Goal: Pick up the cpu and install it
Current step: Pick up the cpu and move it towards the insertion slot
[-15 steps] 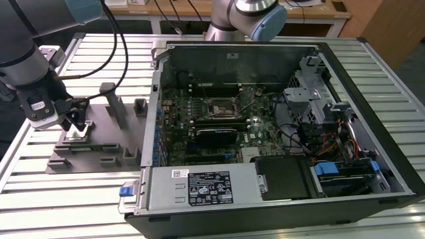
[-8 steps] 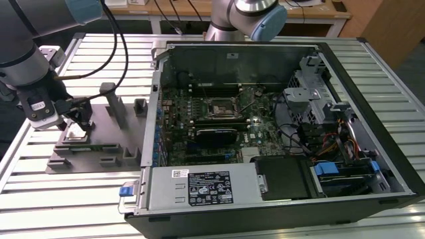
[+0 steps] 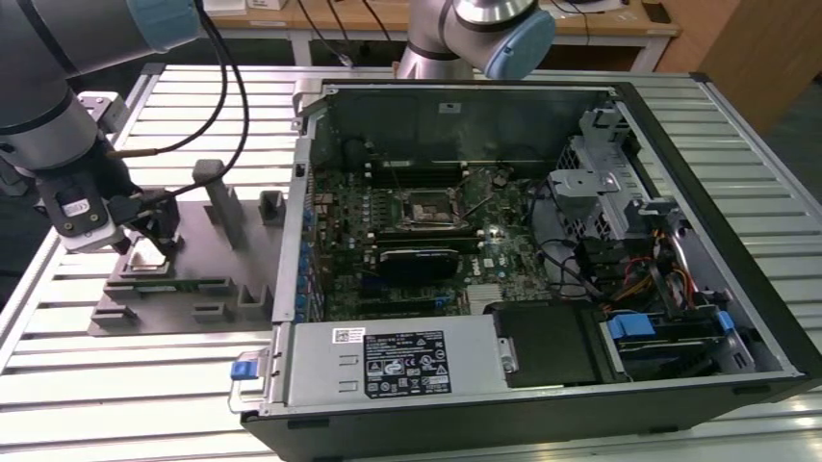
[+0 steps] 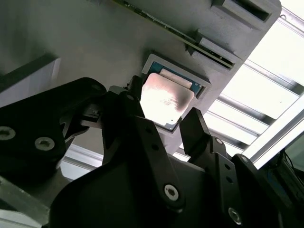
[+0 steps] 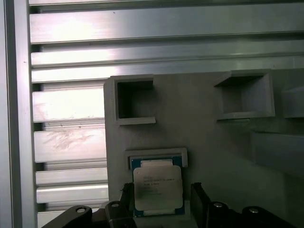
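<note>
Exterior view: the robot arm (image 3: 52, 106) is low over a grey holder plate (image 3: 192, 289) on the exterior view's left, w/ its gripper (image 3: 152, 234) pointing down at the cpu (image 3: 150, 253). The cpu is a small shiny square. It lies flat in a shallow square pocket of the plate, toward the side away from the pc case (image 3: 719, 192). The plate sits on a table of metal slats (image 3: 129, 385), just beside the case. The case lies open on its side. The green board (image 3: 385, 279) inside shows, w/ a square socket (image 3: 424, 207) approx. in its middle. The socket is well apart from the cpu.

First wrist view: two black fingers (image 5: 197, 202) stand one on each side of the cpu. They are spread apart, so the gripper grips nothing. One finger is just beside the cpu's edge & a small gap shows by the other. The cpu is not lifted yet. Two box-shaped pockets (image 5: 135, 99) are in the plate near the cpu.

Second wrist view: the fingers flank the cpu's bright top, and it sits in its pocket.
</note>
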{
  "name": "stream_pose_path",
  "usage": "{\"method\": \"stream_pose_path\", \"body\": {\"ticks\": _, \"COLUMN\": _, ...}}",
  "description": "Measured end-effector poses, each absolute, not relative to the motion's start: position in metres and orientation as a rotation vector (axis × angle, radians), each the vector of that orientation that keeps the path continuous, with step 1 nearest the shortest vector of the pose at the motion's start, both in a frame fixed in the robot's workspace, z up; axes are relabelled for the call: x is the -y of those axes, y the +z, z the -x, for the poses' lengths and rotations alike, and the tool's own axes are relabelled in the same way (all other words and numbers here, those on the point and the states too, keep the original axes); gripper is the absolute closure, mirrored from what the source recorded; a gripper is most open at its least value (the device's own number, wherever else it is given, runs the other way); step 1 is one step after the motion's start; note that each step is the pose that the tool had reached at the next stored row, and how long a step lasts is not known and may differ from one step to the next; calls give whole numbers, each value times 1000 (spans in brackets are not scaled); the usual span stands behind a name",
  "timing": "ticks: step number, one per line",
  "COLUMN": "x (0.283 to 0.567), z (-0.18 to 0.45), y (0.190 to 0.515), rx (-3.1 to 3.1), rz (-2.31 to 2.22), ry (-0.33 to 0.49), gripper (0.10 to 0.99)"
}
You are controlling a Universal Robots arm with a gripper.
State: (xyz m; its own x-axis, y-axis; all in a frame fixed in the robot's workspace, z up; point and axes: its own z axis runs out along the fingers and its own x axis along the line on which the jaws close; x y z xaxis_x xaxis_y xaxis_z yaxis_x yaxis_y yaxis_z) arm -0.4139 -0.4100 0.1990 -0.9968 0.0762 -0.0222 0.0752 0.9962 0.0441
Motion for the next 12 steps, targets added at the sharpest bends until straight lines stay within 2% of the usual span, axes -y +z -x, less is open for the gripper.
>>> {"method": "stream_pose_path", "body": {"ticks": 5, "x": 410, "z": 414, "y": 199, "rx": -3115, "rz": -118, "ry": 68, "gripper": 486}}
{"method": "stream_pose_path", "body": {"ticks": 6, "x": 410, "z": 414, "y": 199, "rx": -3115, "rz": -118, "ry": 67, "gripper": 424}}
{"method": "stream_pose_path", "body": {"ticks": 12, "x": 410, "z": 414, "y": 196, "rx": -3115, "rz": -118, "ry": 68, "gripper": 424}}
